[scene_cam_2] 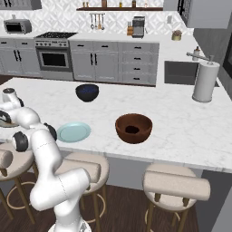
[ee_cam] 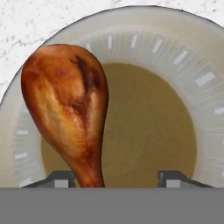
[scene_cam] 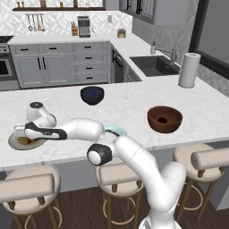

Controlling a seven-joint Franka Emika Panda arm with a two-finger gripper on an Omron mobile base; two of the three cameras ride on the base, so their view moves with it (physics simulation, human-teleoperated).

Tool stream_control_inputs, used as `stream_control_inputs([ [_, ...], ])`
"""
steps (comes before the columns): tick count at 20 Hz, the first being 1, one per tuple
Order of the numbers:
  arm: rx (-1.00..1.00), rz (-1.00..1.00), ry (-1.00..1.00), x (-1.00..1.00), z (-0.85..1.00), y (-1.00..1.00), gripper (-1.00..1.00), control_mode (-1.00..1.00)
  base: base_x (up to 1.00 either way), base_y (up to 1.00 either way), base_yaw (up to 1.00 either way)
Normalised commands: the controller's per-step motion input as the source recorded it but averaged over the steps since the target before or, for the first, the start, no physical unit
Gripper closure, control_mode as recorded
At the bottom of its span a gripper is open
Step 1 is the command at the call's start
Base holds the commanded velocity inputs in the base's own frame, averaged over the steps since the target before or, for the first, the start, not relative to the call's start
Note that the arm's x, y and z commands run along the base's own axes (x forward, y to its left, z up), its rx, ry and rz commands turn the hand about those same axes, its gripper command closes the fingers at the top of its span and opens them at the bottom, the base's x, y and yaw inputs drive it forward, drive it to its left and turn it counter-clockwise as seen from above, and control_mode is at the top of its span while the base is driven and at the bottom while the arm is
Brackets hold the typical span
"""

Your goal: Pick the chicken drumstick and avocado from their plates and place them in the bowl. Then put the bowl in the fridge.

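Observation:
The chicken drumstick (ee_cam: pixel 65 105), orange-brown, lies on the tan plate (ee_cam: pixel 205 87) with its thin bone end toward my gripper (ee_cam: pixel 116 179). The jaws stand apart over the plate. The bone end lies between them, close against the left fingertip (ee_cam: pixel 57 179), with a wide gap to the right one. In the left base view the hand hangs low over that plate (scene_cam: pixel 18 144) at the counter's left end. The reddish-brown bowl (scene_cam: pixel 164 119) stands to the right with the dark avocado (scene_cam_2: pixel 132 129) inside it. The pale blue-green plate (scene_cam_2: pixel 73 131) is bare. The fridge is out of view.
A dark blue bowl (scene_cam: pixel 92 95) stands further back on the marble counter. A paper towel roll (scene_cam: pixel 189 70) rises at the right beside the sink (scene_cam: pixel 154 65). Cushioned stools (scene_cam: pixel 27 183) line the counter's near edge.

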Motion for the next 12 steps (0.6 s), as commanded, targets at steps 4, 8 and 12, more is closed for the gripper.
stream_control_inputs([
  [4,-0.13,0.02,0.07,0.0,-0.29,0.11,1.0,-1.0,0.0,0.0,0.0],
  [8,-0.15,0.04,0.05,-0.05,-0.36,0.0,1.0,-1.0,0.0,0.0,0.0],
  [12,-0.14,0.03,0.05,-0.09,-0.2,-0.06,1.0,-1.0,0.0,0.0,0.0],
])
